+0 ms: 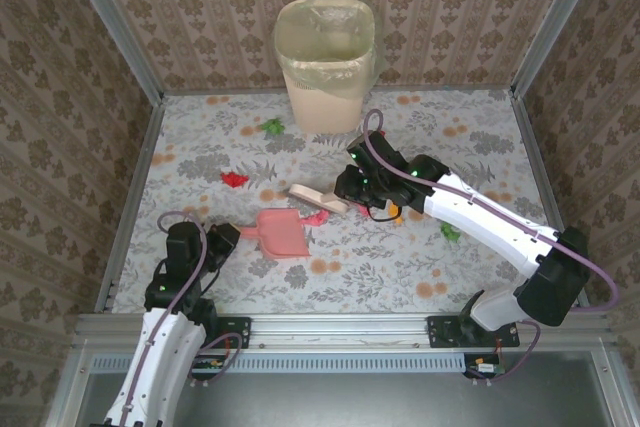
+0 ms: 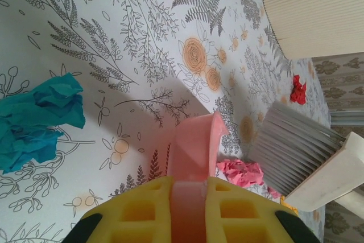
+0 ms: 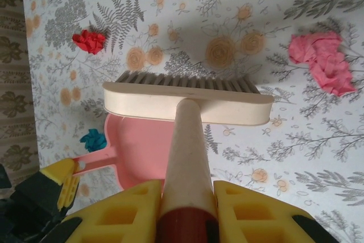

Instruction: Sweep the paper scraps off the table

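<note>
Left gripper [image 2: 187, 200] clamps the dustpan [image 2: 196, 146] handle; right gripper [image 3: 185, 209] clamps the brush [image 3: 187, 98] handle

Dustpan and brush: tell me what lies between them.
A crumpled pink paper scrap lies between the mouth of the dustpan and the bristles of the brush. The left wrist view shows it plainly.

You've got L claw [image 1: 228, 238] gripping pink dustpan [image 1: 287, 234], R claw [image 1: 347, 190] gripping brush [image 1: 318, 197]; pink scrap [image 1: 318, 217] btwn them on table [image 1: 480, 147].
</note>
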Controlling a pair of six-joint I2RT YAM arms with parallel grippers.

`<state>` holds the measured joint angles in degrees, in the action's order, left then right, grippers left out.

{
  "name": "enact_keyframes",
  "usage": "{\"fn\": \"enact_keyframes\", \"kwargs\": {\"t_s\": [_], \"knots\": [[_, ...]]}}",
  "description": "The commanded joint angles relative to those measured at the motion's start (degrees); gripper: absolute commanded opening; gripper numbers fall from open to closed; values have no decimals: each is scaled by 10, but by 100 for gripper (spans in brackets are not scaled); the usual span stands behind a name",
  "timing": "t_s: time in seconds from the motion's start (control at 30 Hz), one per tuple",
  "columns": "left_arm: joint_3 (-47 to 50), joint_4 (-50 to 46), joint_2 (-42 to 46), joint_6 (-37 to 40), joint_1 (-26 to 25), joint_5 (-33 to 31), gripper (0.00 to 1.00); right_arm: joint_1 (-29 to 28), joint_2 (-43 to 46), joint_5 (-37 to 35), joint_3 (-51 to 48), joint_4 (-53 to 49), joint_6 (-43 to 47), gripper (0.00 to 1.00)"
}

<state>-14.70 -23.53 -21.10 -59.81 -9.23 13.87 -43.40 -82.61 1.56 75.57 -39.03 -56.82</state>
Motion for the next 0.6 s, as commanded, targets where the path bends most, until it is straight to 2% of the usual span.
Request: {"fn": "enact_keyframes", "kwargs": {"t_s": [0.0, 0.4, 0.57], "knots": [[15, -2, -7, 0, 3, -16, 0, -3, 3, 41, -9, 37, -27, 0], [53, 48, -10, -13, -1, -9, 0, -19, 9, 72, -18, 61, -46, 0], [71, 79, -10, -32, -5, -5, 0, -23, 10, 107, -26, 81, -64, 0]]}}
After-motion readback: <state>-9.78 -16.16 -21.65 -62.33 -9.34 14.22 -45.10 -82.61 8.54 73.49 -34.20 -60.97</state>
